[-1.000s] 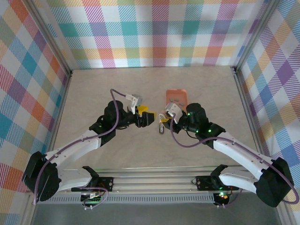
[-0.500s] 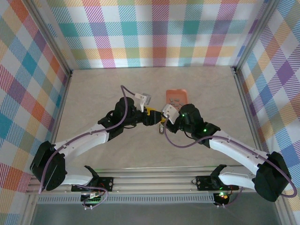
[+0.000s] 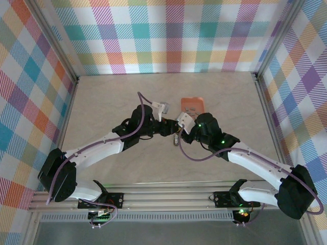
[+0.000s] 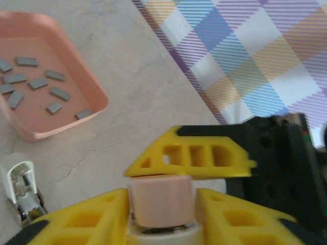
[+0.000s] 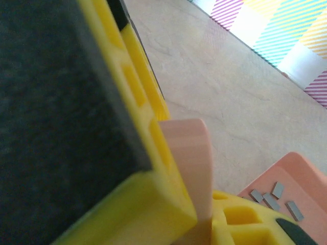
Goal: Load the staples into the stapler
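Here, the left pincer (image 4: pixel 162 206) is closing on a small pink stapler (image 4: pixel 161 191), with a yellow finger (image 4: pixel 82 219) on each side of it. The right pincer (image 5: pixel 202 206) meets it from the other way and looks shut on the same pink stapler (image 5: pixel 189 153), with the pink part squeezed between its fingers. From above, the two pincers touch in the middle of the surface (image 3: pixel 112 102). The grey stapler (image 4: pixel 21 191) lies on the surface by itself, just beside the orange tray (image 4: pixel 97 104) and off to the side of the left pincer. The staples (image 4: pixel 38 81) lie loose inside the tray, spread out flat on its bottom.
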You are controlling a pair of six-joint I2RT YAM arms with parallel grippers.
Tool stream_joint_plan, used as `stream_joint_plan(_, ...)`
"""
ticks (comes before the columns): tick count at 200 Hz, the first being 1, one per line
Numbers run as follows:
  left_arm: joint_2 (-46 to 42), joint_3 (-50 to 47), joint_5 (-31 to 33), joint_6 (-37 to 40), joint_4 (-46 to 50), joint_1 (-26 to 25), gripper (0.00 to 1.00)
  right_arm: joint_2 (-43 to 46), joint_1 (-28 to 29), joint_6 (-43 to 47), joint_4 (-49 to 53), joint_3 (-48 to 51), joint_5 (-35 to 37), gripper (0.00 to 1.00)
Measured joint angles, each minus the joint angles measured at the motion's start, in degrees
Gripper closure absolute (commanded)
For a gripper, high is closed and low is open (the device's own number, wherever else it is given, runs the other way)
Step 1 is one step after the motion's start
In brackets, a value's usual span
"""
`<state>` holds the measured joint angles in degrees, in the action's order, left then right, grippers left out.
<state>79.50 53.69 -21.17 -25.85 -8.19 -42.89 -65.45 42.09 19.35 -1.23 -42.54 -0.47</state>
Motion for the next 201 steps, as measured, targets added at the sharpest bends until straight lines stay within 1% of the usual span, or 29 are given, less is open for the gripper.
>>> stream_joint_plan(14,0.0,0.1,0.3,0.5,0.2,-0.1,0.84,0.0,0.0,0.0,0.0,0.0,0.3,0.67)
stream_joint_plan(22,0.0,0.2,0.3,1.2,0.2,-0.1,0.88,0.0,0.0,-0.2,0.0,0.1,0.5,0.61)
stream_joint_plan(41,-0.1,0.2,0.9,3.3,0.7,-0.1,0.91,0.3,0.0,-2.0,-0.9,0.9,0.9,0.52)
stream_joint_plan(62,-0.9,-0.2,2.6,7.4,1.9,-0.1,0.99,2.4,-0.1,-4.2,-1.0,2.3,0.5,0.43)
stream_joint_plan(90,-6.1,-3.6,4.0,15.5,2.3,0.0,1.00,7.4,-1.3,-7.4,0.4,3.9,-2.8,0.38)
stream_joint_plan(112,-10.0,-5.0,3.2,23.5,2.9,0.1,1.00,11.1,-3.6,-9.2,2.7,5.0,-9.1,0.35)
stream_joint_plan(124,-11.7,-5.3,1.7,27.7,3.4,0.3,1.00,12.2,-5.4,-9.5,4.2,5.2,-13.5,0.35)
stream_joint_plan(144,-13.9,-5.5,-2.5,34.2,4.4,0.3,1.00,12.5,-7.2,-9.5,5.7,5.6,-19.8,0.34)
stream_joint_plan(176,-15.0,-5.4,-10.7,42.6,8.2,0.3,1.00,12.4,-7.4,-8.6,5.6,6.6,-27.1,0.32)
stream_joint_plan(201,-15.0,-5.4,-15.5,47.8,11.3,0.3,1.00,11.5,-7.4,-6.8,5.5,6.4,-31.8,0.31)
